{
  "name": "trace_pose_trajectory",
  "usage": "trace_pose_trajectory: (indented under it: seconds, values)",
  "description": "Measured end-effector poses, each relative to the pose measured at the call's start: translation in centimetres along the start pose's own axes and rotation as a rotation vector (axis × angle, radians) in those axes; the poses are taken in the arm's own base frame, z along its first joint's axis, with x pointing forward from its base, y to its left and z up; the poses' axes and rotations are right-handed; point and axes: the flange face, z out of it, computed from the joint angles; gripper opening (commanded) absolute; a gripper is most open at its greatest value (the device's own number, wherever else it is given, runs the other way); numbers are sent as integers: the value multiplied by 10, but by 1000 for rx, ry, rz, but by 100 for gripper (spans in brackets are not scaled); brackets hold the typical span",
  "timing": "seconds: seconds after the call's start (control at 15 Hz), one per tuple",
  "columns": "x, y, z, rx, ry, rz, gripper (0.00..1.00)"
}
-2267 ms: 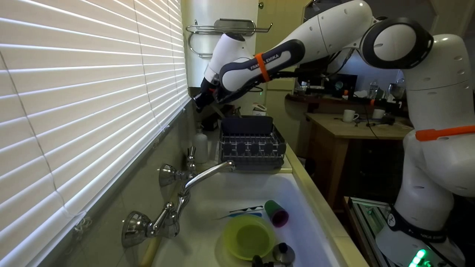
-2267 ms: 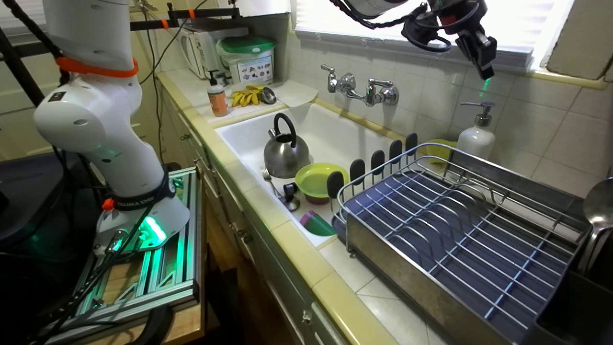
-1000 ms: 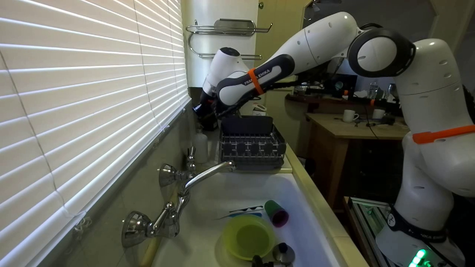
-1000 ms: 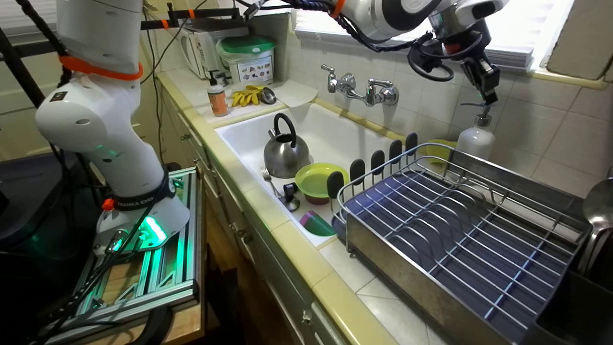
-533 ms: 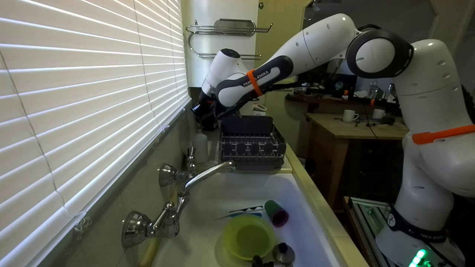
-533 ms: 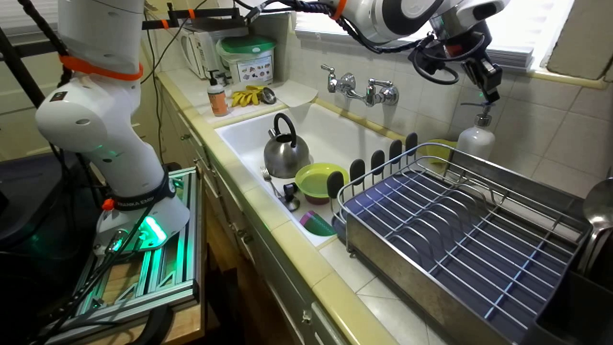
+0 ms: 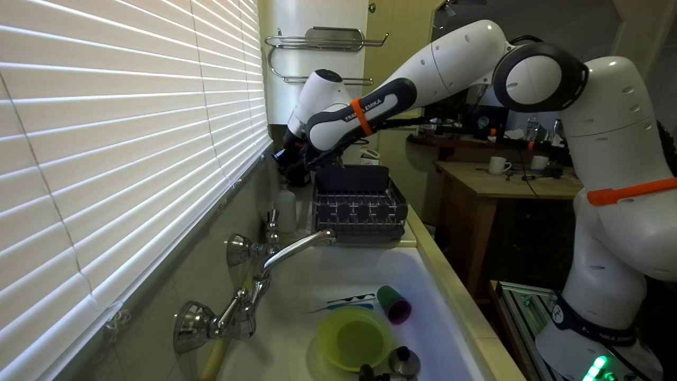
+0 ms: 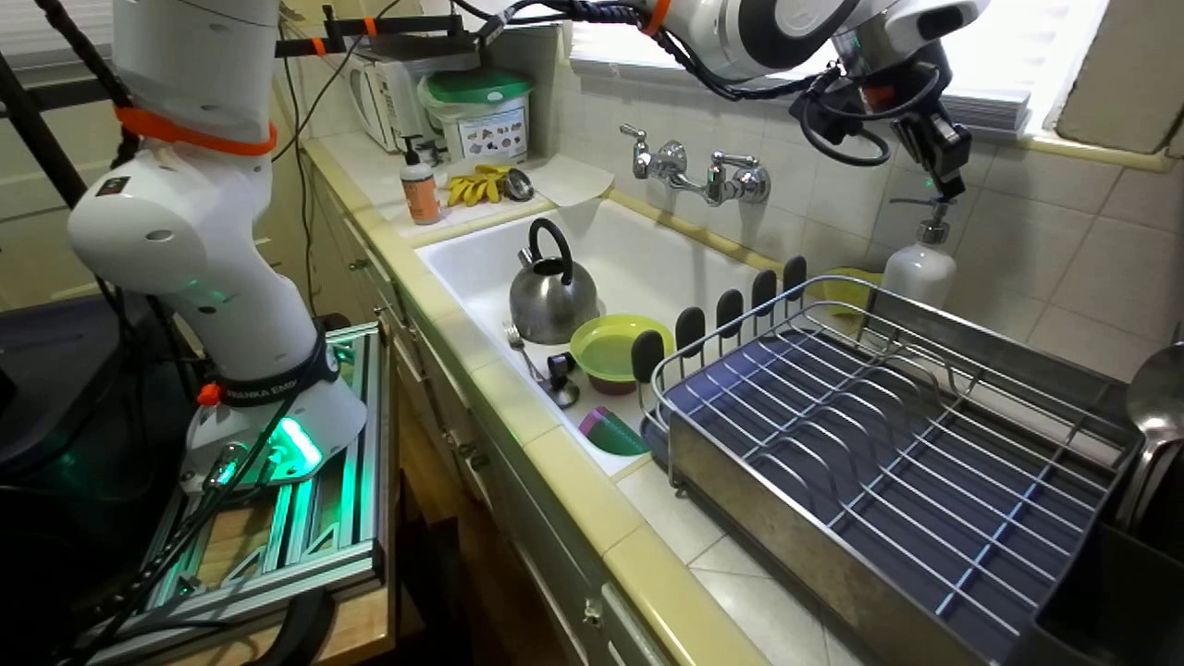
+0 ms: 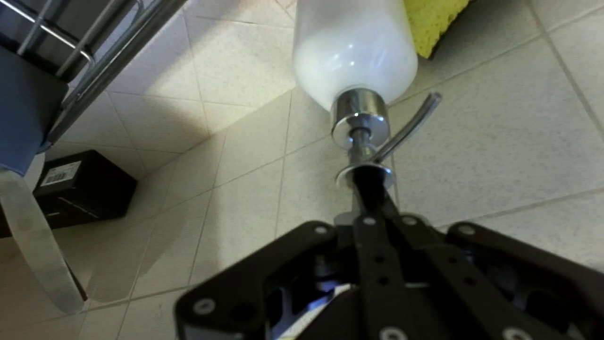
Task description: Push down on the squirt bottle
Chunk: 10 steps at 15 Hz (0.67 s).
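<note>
The squirt bottle is white with a silver pump. It stands upright by the tiled wall behind the dish rack and shows in both exterior views (image 7: 286, 211) (image 8: 918, 273) and at the top of the wrist view (image 9: 354, 52). Its pump head (image 9: 344, 175) is a flat silver disc with a thin curved spout (image 9: 410, 126); some shaft shows between the head and the collar. My gripper (image 8: 949, 192) points down from above, also in the wrist view (image 9: 370, 179). Its fingers are together with nothing between them, and the tips appear to rest on the pump head.
A wire dish rack (image 8: 837, 518) stands close beside the bottle. A yellow sponge (image 9: 432, 23) lies next to the bottle's base. The wall faucet (image 8: 708, 185), the window blind (image 7: 132, 132) and a black box (image 9: 85, 189) are nearby. A kettle (image 8: 552, 301) sits in the sink.
My gripper has come down from above the bottle onto the pump head. Over the last second it has barely moved, only slightly down. The bottle stays in place and the pump head looks about as high.
</note>
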Motion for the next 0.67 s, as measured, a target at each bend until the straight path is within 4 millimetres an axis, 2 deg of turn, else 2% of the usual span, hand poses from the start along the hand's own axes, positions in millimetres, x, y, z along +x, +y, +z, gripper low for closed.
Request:
trace_pose_trajectory:
  seconds: [0.67]
  values:
    - [2,5,2,25,-57,24,0]
